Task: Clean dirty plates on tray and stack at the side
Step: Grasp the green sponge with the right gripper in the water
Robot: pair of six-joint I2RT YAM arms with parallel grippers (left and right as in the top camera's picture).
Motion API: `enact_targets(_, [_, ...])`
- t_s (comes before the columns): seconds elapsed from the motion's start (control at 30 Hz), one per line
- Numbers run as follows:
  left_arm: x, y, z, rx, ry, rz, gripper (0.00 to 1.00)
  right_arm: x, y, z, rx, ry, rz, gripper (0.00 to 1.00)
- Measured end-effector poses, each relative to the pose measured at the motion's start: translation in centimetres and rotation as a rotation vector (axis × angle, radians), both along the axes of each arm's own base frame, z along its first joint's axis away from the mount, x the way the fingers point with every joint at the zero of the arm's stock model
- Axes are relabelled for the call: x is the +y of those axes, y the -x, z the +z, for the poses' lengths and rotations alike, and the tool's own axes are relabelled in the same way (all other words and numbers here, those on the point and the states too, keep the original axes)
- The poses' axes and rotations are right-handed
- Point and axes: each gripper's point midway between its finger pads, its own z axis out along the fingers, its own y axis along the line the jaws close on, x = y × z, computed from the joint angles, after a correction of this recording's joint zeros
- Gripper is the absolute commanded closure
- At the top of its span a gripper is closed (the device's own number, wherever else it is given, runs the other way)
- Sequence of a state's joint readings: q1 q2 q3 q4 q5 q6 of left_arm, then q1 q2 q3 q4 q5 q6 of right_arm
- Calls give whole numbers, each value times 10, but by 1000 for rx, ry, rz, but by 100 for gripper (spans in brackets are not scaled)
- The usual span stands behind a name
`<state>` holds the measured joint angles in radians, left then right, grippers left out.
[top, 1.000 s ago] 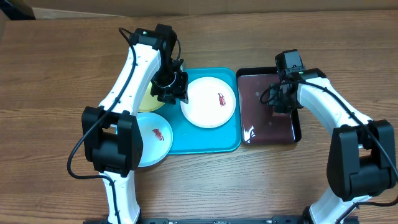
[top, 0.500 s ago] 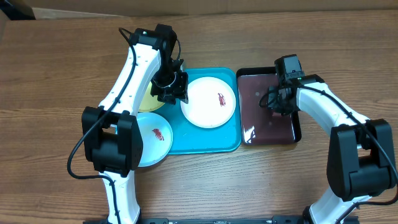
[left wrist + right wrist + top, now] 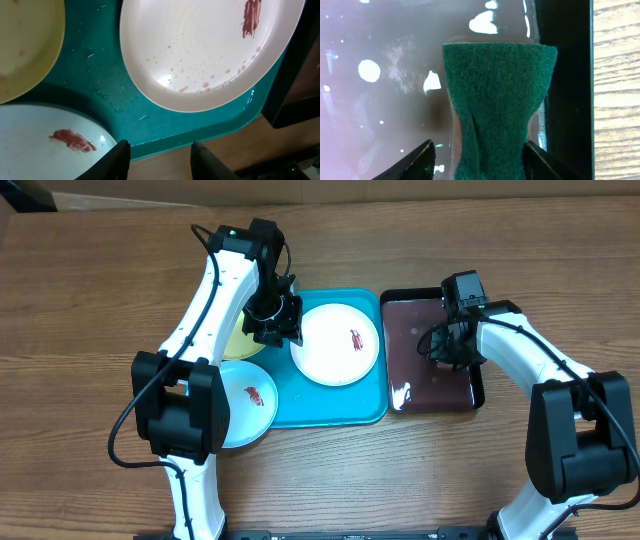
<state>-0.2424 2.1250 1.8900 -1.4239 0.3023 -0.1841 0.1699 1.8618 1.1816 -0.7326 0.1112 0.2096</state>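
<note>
Where the overhead camera looks down on the wooden desk (image 3: pixel 100 280), the turquoise tray (image 3: pixel 340 408) lies in the middle with the white plate (image 3: pixel 335 350) flat on its right half, a red smear (image 3: pixel 356 338) near that plate's right side. The yellow-green plate (image 3: pixel 238 343) sits at the tray's left, mostly hidden under the left arm, and the pale blue plate (image 3: pixel 248 408) lies nearer me at the tray's left front corner, also smeared. The left gripper (image 3: pixel 276 322) hangs between the yellow-green and white plates. Just right of the turquoise tray stands the black tray (image 3: pixel 479 385) of reddish water (image 3: pixel 425 375), with the right gripper (image 3: pixel 447 345) over it. From the left wrist, the two fingers (image 3: pixel 120 159) stand partly apart with nothing between them, above the tray's near rim. All three plates show around them, none touching the fingers, and the white one is speckled with pink droplets. From the right wrist, the gripper is closed on a green sponge (image 3: pixel 497 95), pinched to a narrow waist between the fingers (image 3: pixel 417 162). The sponge hangs over the reddish water beside the black tray's right wall; I cannot tell whether it touches the water.
</note>
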Motion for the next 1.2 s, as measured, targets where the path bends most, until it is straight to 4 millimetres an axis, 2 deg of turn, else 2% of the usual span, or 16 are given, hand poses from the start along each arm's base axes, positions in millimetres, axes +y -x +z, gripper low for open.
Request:
enact_targets(0.17, [0, 0, 0, 0, 0, 0, 59, -1, 4, -1, 18, 3, -1, 42])
enact_targets(0.3, [0, 0, 0, 0, 0, 0, 59, -2, 13, -3, 54, 6, 1, 41])
enact_targets(0.47, [0, 0, 0, 0, 0, 0, 59, -1, 14, -3, 58, -2, -5, 42])
enact_targets(0.77, [0, 0, 0, 0, 0, 0, 58, 0, 20, -5, 81, -11, -16, 72])
enact_targets(0.8, [0, 0, 0, 0, 0, 0, 58, 1, 22, -6, 87, -14, -16, 80])
enact_targets(0.83, [0, 0, 0, 0, 0, 0, 58, 1, 24, -6, 93, -17, -15, 93])
enact_targets(0.87, [0, 0, 0, 0, 0, 0, 58, 2, 24, -7, 97, -20, -13, 96])
enact_targets(1.1, [0, 0, 0, 0, 0, 0, 58, 10, 29, -7, 118, -71, -11, 96])
enact_targets(1.2, [0, 0, 0, 0, 0, 0, 57, 11, 38, -7, 161, -75, 0, 91])
